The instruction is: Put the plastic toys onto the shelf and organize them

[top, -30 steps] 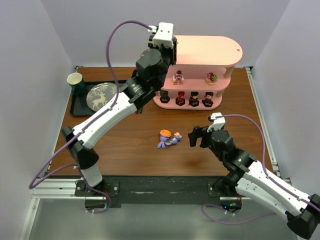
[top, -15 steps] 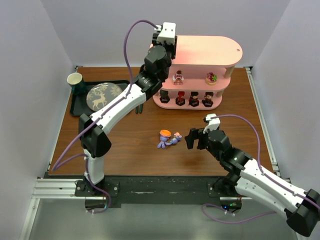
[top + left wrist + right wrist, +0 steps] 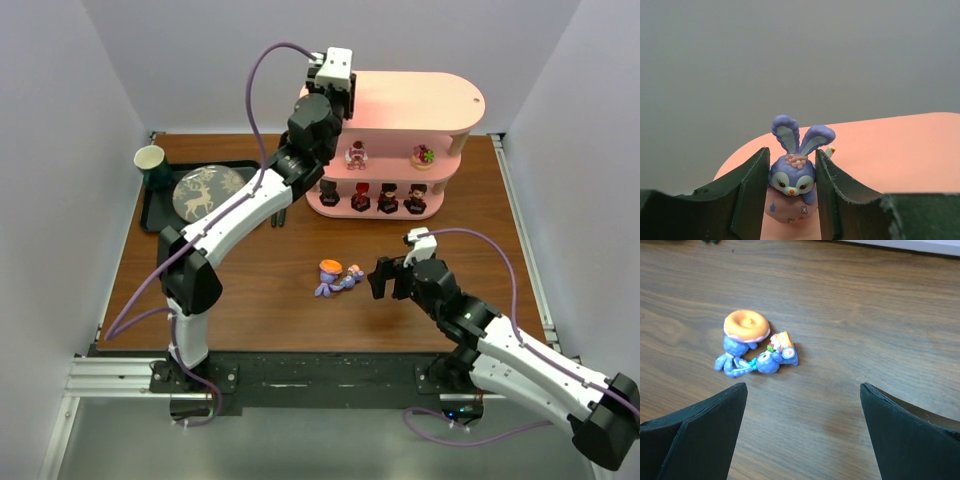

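left claw [image 3: 791,152] high, half-closed; right claw [image 3: 802,386] low, wide

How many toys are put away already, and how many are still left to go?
Six are done: four dark toys stand on the bottom level of the shelf and two pink toys on the middle one. One is in hand: the left fingers hold a purple bunny at the shelf's top. Two are left: two more bunnies lie on the table, with the right fingers open near them.
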Tool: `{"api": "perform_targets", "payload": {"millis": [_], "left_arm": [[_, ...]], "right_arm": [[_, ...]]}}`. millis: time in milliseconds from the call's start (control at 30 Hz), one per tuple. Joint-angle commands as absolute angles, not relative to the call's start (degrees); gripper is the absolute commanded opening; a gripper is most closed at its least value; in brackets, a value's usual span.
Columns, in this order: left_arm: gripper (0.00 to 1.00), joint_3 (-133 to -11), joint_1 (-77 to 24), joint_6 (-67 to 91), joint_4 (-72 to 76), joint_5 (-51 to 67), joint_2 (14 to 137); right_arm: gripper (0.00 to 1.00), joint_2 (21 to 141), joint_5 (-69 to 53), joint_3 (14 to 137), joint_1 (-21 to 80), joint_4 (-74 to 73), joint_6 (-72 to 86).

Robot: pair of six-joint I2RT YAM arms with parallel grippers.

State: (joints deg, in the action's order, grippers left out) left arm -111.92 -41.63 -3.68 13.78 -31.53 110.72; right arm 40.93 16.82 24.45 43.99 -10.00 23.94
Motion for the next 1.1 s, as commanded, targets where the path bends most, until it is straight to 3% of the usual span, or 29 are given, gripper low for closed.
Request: {"api": "perform_targets", "payload": {"millis": [0,167,367,800,933,1067], "left_arm": [[0.02,-110.49,-41.13,-3.43,18.10,-30.32,108.46],[0.03,-106.53,-40.61,-2.64,19.69,-28.30,106.17],[0.10,-105.12,-40.25,-2.02,19.51,-26.37,105.21],[0.88,-104.85,-39.81,-0.71,18.46,-24.79,102.57],[1.00,-105.38,-39.81,1.58,16.27,-24.08,99.15],[1.00,-104.77,-39.90,5.09,8.30,-21.72,92.65]], "right_arm": [[0.99,41.31,16.44,23.99,44.21,-7.47,23.03],[0.99,41.13,16.44,23.82,44.21,-7.38,22.76],[0.99,41.13,16.44,23.64,44.21,-7.38,22.94],[0.98,41.40,16.08,24.34,44.21,-8.26,23.12],[0.99,41.22,15.65,25.75,44.12,-10.19,23.38],[0.98,40.34,14.68,27.77,44.12,-12.83,24.34]]}}
